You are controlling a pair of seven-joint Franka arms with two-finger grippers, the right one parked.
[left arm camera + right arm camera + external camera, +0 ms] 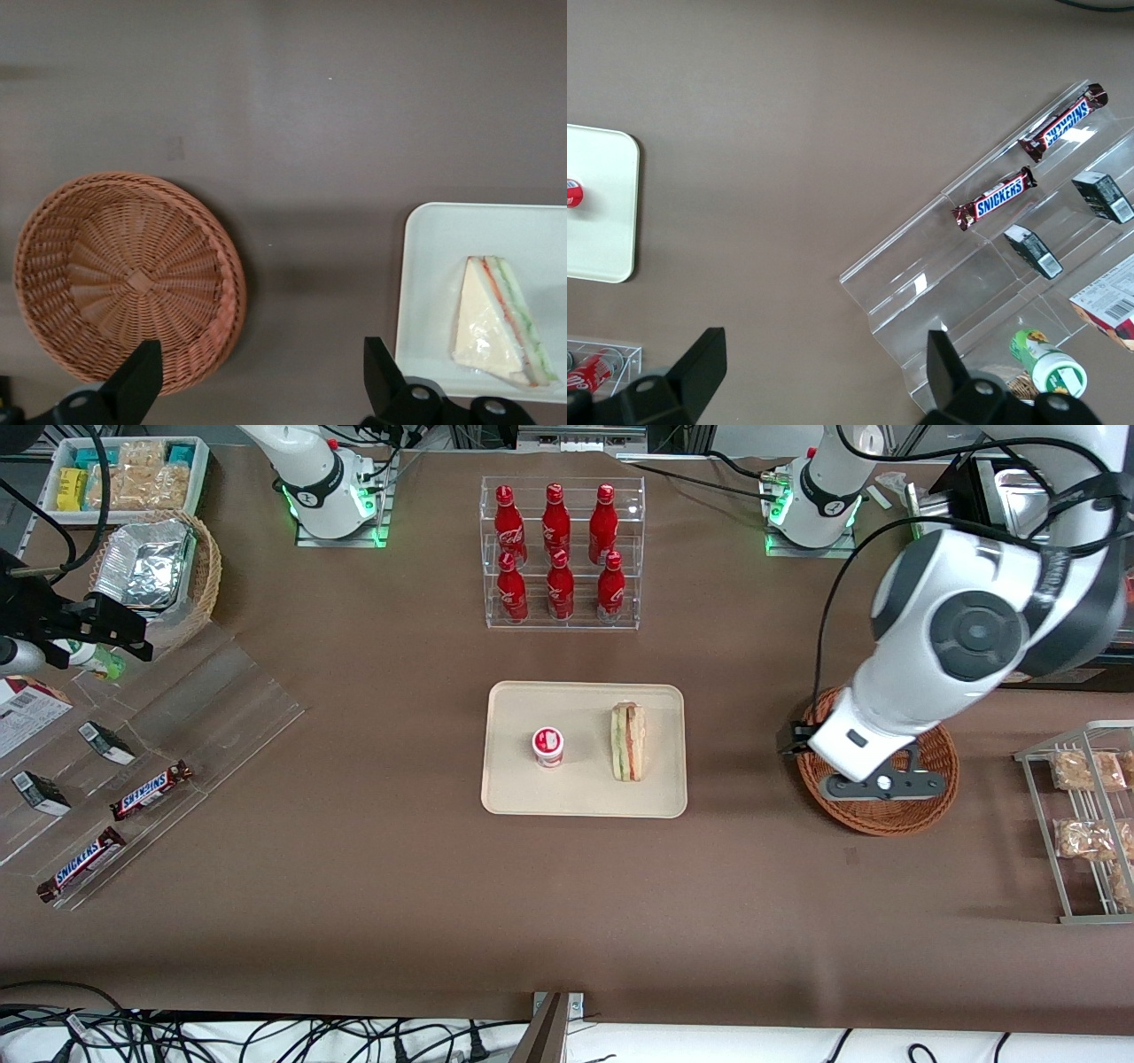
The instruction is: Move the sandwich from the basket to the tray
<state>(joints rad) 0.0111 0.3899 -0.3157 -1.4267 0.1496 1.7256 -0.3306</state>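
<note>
On the tray (505,797) near the middle of the table stand a small red-and-white cup (548,746) and, beside it toward the working arm's end, the sandwich (628,741), lying inside the rim with its red and green layers showing. Farther from the front camera than the tray, a clear rack (563,553) holds six red bottles. Toward the working arm's end from the tray sits the basket (890,819), with nothing visible in its woven bowl. The gripper (873,784) hangs above the basket, its fingers (137,381) spread wide apart and holding nothing. Well past the basket from the tray, a wire rack (1059,850) carries snack packets.
</note>
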